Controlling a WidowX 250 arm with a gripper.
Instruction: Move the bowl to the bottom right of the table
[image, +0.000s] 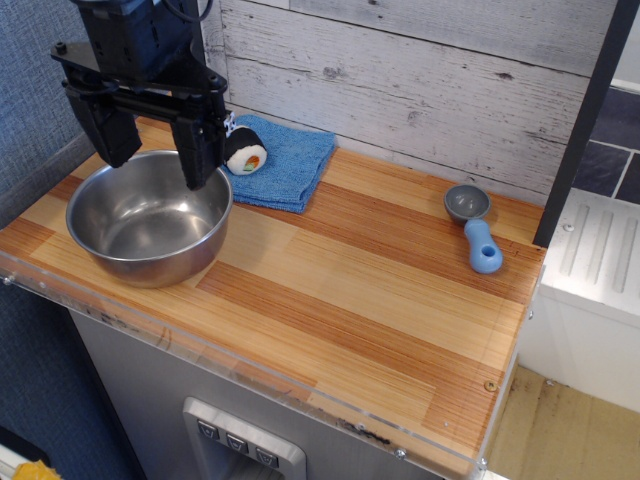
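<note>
A large shiny stainless-steel bowl stands upright at the left end of the striped wood table, near the front edge. My black gripper hangs over the bowl's far rim, open. Its left finger is above the rim at the back left. Its right finger reaches down to the rim at the back right. Nothing is held between them, and the bowl is empty.
A blue cloth lies at the back by the plank wall, with a sushi-roll toy on its left edge. A grey-and-blue scoop lies at the back right. A clear acrylic rim runs along the table's front edge.
</note>
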